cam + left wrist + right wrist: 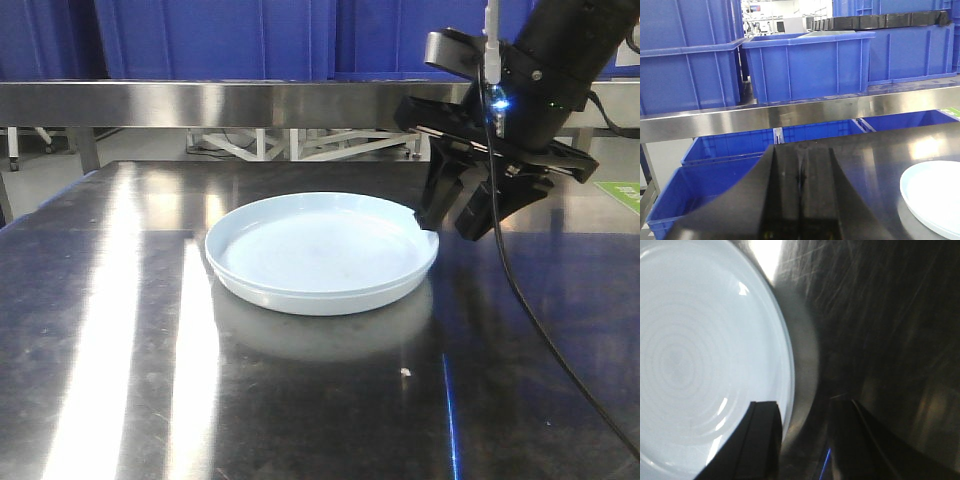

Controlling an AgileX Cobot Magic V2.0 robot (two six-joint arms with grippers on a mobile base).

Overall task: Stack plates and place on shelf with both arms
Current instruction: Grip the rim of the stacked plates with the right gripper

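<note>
The pale blue-white plates [320, 250] sit in the middle of the dark steel tabletop [120, 330]; the near edge shows a double rim, as of one plate nested in the other. My right gripper [448, 228] is open and straddles the plates' right rim. In the right wrist view one finger is over the plate's inside [700, 355] and the other outside, with the gripper [805, 405] around the rim. My left gripper [800, 150] is shut and empty, to the left of the plate [935, 195]. The shelf rail [200, 102] runs behind the table.
Blue plastic crates [805, 62] stand on and under the steel shelf rail [790, 114]. A black cable [540, 320] trails from the right arm across the table's right side. White frames and floor show beneath the rail.
</note>
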